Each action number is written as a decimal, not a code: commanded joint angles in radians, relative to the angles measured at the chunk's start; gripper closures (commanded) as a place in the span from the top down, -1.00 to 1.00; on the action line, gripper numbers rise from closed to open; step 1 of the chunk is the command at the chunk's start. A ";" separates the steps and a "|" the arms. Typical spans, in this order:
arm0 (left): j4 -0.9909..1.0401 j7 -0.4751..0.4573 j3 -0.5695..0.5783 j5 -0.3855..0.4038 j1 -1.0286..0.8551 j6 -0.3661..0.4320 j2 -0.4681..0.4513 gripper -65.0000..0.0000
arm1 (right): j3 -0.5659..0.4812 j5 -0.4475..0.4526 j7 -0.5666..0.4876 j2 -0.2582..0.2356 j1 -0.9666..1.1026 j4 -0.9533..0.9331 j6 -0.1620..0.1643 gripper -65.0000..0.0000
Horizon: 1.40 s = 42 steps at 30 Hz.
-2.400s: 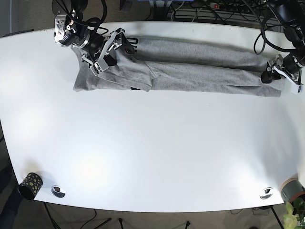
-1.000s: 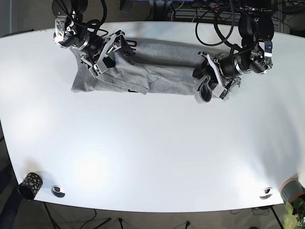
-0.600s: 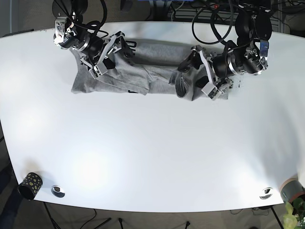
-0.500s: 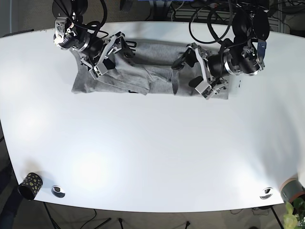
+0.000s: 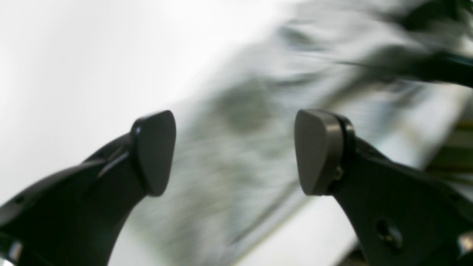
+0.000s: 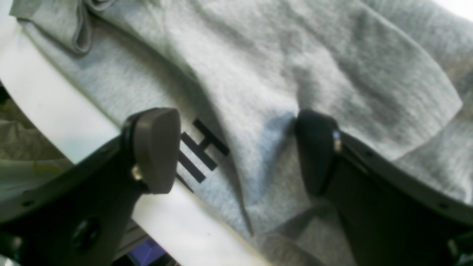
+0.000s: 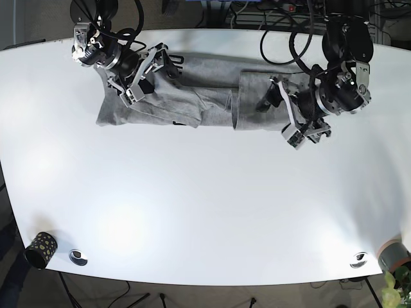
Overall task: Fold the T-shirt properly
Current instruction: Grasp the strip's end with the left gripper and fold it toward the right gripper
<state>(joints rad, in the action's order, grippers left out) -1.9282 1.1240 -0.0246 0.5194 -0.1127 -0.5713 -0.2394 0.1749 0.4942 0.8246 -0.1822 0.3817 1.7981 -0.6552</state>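
Note:
The grey T-shirt (image 7: 212, 96) lies along the table's far side, its right end folded back over itself into a doubled panel (image 7: 257, 106). My left gripper (image 7: 284, 114) hovers open just off that panel's right part. In the left wrist view the left gripper (image 5: 236, 151) has its fingers wide apart over the blurred grey T-shirt (image 5: 240, 111), holding nothing. My right gripper (image 7: 146, 74) sits on the shirt's left part. In the right wrist view the right gripper (image 6: 236, 151) is open, and the T-shirt (image 6: 295, 55) with a black print (image 6: 203, 147) lies under it.
A black patterned cup (image 7: 40, 249) and a metal disc (image 7: 78, 256) stand at the near left corner. Another disc (image 7: 358, 259) and a potted plant (image 7: 393, 256) are at the near right. Cables (image 7: 282, 13) hang beyond the far edge.
The left arm carried the shirt's right end leftward, laid it over the middle, let go and drew back to the right. The right arm stayed put.

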 commanded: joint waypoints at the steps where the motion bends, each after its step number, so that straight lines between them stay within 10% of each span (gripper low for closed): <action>1: -0.010 -0.015 0.004 -0.015 0.005 -0.005 -0.007 0.44 | 0.004 0.016 -0.017 -0.007 -0.005 0.053 -0.005 0.41; 16: 0.223 -0.120 0.249 -0.048 0.075 -0.005 -0.008 0.30 | 0.028 0.019 -0.009 -0.007 -0.007 0.159 -0.005 0.41; 22: 0.135 -0.118 0.234 -0.046 0.104 -0.005 -0.007 0.17 | 0.099 0.153 -0.003 -0.009 -0.011 0.159 -0.005 0.41; 38: -0.003 -0.086 0.117 -0.041 -0.028 -0.127 -0.047 0.16 | 0.567 0.418 0.210 -0.047 -0.083 0.128 -0.007 0.41; 42: 0.002 -0.097 0.067 -0.048 -0.060 -0.127 -0.025 -0.17 | 0.653 0.455 0.217 -0.083 -0.100 0.024 -0.005 0.41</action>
<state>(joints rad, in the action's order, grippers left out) -1.9095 1.0542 0.0574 0.4679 -0.1806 -0.6964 -0.2611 0.8005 0.9073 1.0599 -0.2291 0.2916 1.8538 -0.6556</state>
